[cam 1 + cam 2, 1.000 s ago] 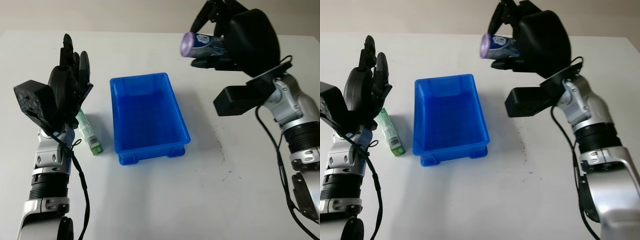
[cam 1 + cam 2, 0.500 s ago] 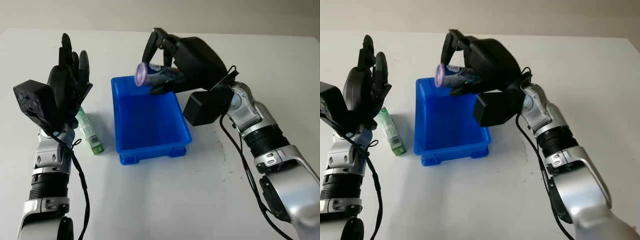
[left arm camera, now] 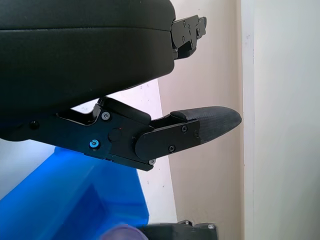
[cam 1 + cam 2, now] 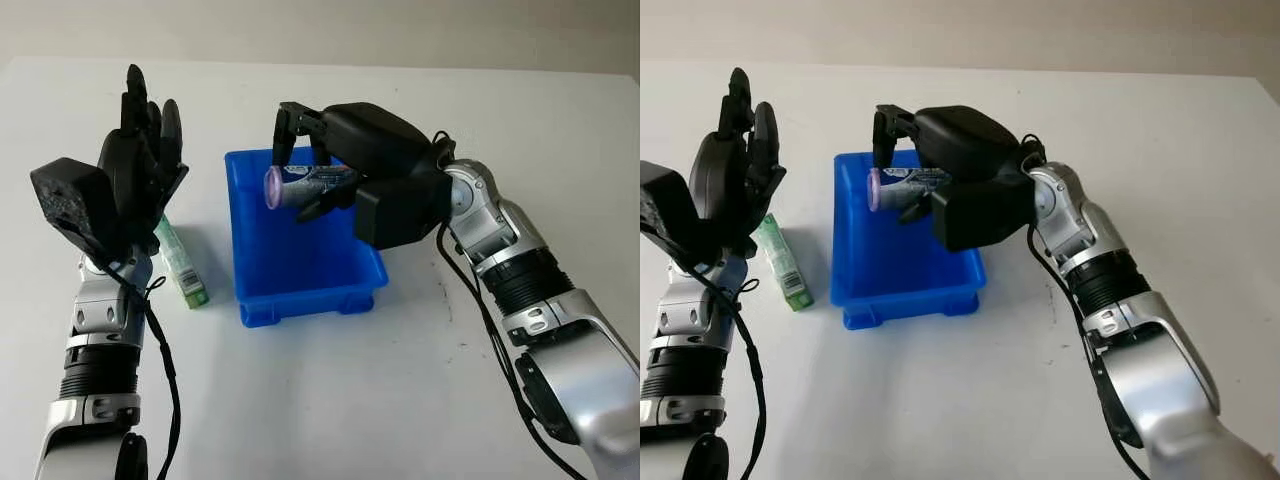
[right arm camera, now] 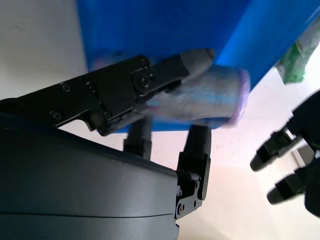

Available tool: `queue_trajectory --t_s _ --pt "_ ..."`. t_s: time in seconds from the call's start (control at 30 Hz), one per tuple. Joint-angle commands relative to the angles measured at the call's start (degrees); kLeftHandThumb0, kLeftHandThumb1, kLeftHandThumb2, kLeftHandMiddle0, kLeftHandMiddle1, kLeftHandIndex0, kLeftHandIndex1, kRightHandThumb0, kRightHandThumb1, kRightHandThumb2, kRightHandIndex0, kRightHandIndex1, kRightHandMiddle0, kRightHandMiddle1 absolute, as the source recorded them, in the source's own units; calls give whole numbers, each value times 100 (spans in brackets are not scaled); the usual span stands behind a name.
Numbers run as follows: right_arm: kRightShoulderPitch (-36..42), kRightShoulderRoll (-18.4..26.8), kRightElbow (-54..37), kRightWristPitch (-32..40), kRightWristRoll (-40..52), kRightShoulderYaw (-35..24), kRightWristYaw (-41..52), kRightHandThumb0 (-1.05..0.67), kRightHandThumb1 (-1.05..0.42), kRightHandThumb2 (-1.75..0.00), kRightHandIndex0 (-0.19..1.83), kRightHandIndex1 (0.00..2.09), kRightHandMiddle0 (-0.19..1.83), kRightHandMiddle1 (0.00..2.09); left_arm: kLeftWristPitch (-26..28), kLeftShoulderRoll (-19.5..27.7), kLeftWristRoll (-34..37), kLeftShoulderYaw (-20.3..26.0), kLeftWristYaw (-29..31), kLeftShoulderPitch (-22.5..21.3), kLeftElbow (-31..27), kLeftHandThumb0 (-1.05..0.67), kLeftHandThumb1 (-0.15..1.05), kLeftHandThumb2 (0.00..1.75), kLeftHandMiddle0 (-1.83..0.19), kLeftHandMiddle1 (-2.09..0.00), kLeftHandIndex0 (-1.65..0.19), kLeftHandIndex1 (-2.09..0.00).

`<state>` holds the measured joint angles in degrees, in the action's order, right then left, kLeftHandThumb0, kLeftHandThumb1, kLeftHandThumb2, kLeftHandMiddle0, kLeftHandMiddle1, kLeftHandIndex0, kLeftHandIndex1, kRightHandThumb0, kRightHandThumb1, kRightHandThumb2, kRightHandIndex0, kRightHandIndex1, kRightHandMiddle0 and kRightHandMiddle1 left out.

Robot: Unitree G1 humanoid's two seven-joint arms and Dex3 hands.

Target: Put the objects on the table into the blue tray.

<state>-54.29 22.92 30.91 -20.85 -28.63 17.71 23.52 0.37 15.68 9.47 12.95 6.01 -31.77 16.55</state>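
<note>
The blue tray (image 4: 262, 267) stands in the middle of the white table. My right hand (image 4: 318, 178) hovers over the tray's far half, shut on a small bottle with a purple cap (image 4: 275, 187), lying sideways with the cap toward the left. The same bottle (image 5: 217, 94) shows against the blue tray in the right wrist view. A green and white carton (image 4: 180, 263) lies on the table just left of the tray. My left hand (image 4: 140, 165) is raised above the carton, open and holding nothing.
The table runs on to the right of the tray and in front of it. A pale wall (image 4: 320, 30) stands behind the table's far edge.
My right hand carried the bottle from high at the back right, leftward and down, to low over the tray's far half. The left hand has stayed raised.
</note>
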Motion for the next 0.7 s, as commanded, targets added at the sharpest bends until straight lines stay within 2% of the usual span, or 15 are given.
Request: queue_trajectory --t_s 0.0,0.03,0.13,0.37,0.6,0.67 --pt "-13 141 -200 -20 133 -21 191 -77 -105 -24 3 35 1 38 15 20 -9 -1 12 8 -99 -66 105 65 19 0 19 0" --pt "-9 172 -227 -50 191 -31 287 -79 -105 -28 -7 18 -7 22 20 14 -12 -4 5 5 -101 -66 105 66 19 0 19 0" --pt "-6 237 -229 -203 205 -26 264 -83 -105 -40 -18 2 -18 3 32 -5 -29 -12 -34 -3 -102 -66 105 66 19 0 19 0" --pt "62 131 -6 -664 331 -199 -474 -85 -105 -49 -19 0 -19 0 -16 -16 -51 -23 -89 1 -91 -65 105 66 19 0 19 0" --pt "473 -83 -301 -459 1057 -892 -1172 -87 -105 -56 -19 0 -19 0 -62 -46 -29 -19 -114 51 -116 -66 105 65 19 0 19 0" --pt "688 -138 -405 -165 1355 -1151 -1274 -85 -105 -60 -19 0 -19 0 -53 -55 -5 -12 -103 71 -134 -66 105 65 19 0 19 0"
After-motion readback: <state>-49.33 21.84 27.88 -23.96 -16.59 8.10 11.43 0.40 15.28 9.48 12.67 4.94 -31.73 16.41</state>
